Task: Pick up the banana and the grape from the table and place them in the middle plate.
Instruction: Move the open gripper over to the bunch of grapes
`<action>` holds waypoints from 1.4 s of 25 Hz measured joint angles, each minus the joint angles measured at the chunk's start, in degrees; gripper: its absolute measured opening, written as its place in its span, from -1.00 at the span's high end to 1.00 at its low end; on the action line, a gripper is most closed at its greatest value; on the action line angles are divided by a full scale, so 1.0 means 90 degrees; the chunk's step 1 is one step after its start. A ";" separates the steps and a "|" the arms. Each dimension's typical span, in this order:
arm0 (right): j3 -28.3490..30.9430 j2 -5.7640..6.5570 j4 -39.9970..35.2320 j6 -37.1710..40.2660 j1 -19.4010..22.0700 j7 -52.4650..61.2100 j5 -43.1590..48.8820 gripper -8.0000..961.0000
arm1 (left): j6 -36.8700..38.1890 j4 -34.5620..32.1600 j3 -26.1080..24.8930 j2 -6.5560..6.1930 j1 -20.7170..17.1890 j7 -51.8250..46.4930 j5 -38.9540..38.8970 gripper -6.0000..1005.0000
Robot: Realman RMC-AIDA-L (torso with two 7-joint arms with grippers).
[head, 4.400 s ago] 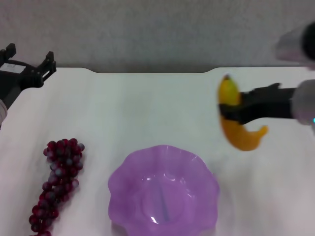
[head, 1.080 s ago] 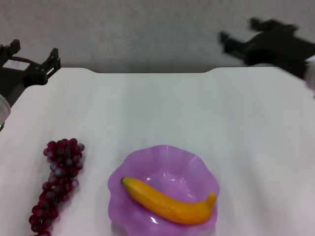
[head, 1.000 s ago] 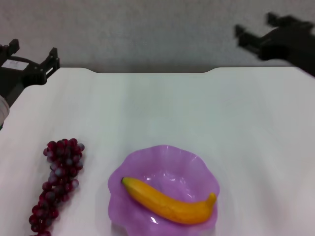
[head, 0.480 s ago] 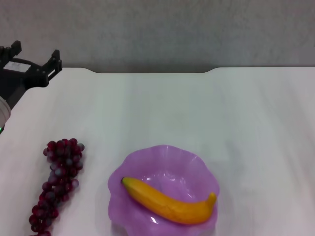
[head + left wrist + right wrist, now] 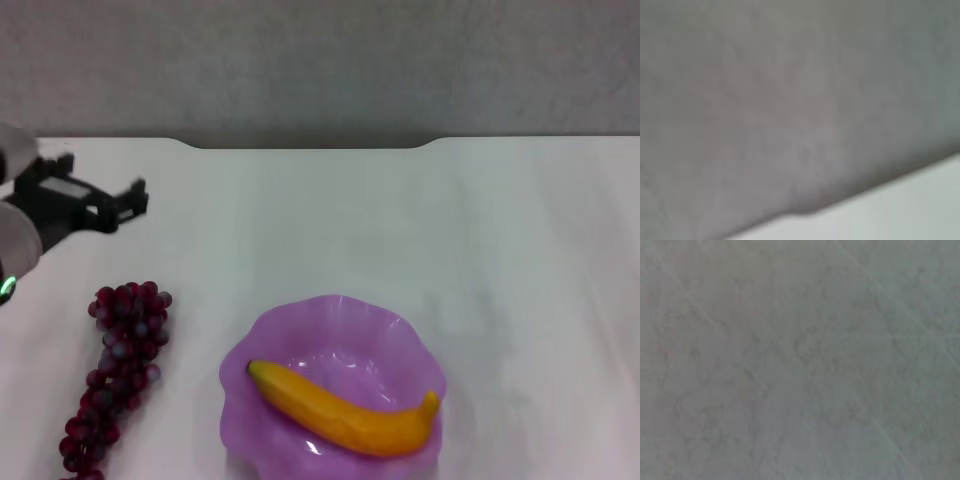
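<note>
Left gripper (image 5: 100, 200), fingers spread, over white table (image 5: 400, 220): lower it squarely onto long dark red-purple grape bunch (image 5: 115, 375); pinch mid-cluster, gently.

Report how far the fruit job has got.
Done: the banana lies in the middle plate. In hand: the left pincer, open and empty, hangs over the table just beyond the grape. Left: the grape lies on the table beside the plate, ungrasped, and must go in. The right pincer is out of view.
</note>
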State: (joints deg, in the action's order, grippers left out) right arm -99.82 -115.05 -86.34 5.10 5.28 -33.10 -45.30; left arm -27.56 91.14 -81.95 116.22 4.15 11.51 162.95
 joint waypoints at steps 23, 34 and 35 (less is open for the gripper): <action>-0.0102 0.0006 -0.0095 -0.0126 -0.0070 -0.0001 -0.0003 -0.57 | -0.3383 -0.2131 -0.1174 0.0006 0.2260 -0.0776 0.0066 -0.69; -0.0075 0.0010 -0.0073 -0.0252 -0.0143 0.0009 -0.0006 -0.57 | -0.3309 -0.2619 -0.1131 0.0006 0.2518 -0.0732 0.0038 -0.63; -0.0074 0.0010 -0.0068 -0.0252 -0.0145 0.0010 -0.0006 -0.57 | -0.3302 -0.2625 -0.1130 0.0006 0.2519 -0.0733 0.0037 -0.63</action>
State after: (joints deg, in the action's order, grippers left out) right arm -100.48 -114.96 -86.96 2.83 3.97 -33.01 -45.35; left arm -57.28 67.51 -92.12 116.28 26.82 4.91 163.28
